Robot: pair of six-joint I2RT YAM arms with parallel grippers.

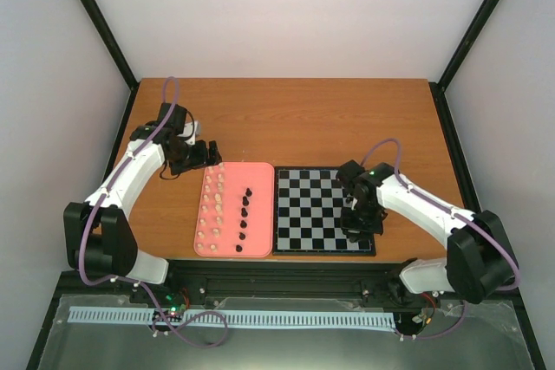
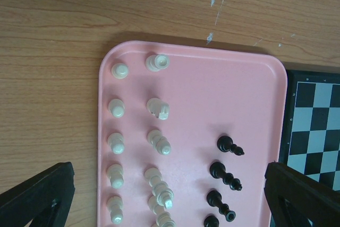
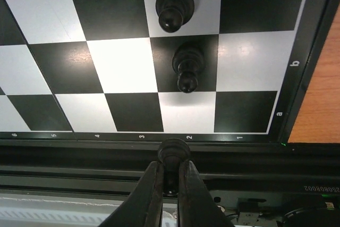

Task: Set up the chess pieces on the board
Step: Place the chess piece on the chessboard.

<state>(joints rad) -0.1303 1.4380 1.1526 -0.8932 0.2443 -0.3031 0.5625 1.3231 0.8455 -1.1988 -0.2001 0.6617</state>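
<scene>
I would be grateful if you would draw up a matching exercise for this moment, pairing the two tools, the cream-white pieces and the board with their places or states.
Things:
1. right tool
2. left tool
3. cream-white pieces
4. board

Places or states:
A. on the pink tray
B. shut on a black pawn
C. bears two standing black pawns
D. open, holding nothing

Pairs: 1-B, 2-D, 3-A, 4-C.
</scene>
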